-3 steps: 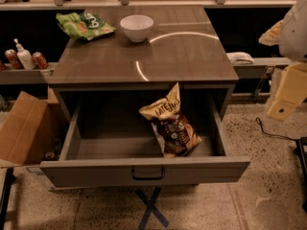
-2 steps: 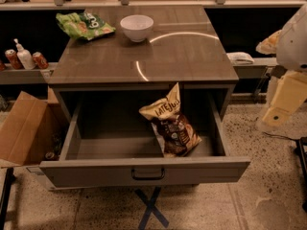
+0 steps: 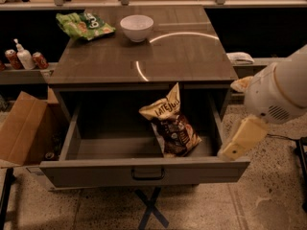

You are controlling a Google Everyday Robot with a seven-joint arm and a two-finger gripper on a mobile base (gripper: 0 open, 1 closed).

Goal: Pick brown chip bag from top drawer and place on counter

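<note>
The brown chip bag [image 3: 171,123] lies tilted inside the open top drawer [image 3: 144,171], right of centre, its tan top sticking up by the counter's front edge. The counter [image 3: 182,56] is the glossy top above the drawer, showing a light arc. My gripper [image 3: 240,140] shows as a tan piece below the white arm joint [image 3: 280,92]. It hangs over the drawer's right front corner, to the right of the bag and apart from it.
A white bowl [image 3: 136,27] and a green chip bag [image 3: 84,25] sit at the back of the counter. Cans and a bottle [image 3: 21,59] stand on the left side shelf. A cardboard box [image 3: 21,128] stands on the floor at left.
The arm and gripper have swung in from the right edge, leftward and down, to the drawer's right front corner. The bag and drawer have not moved.
</note>
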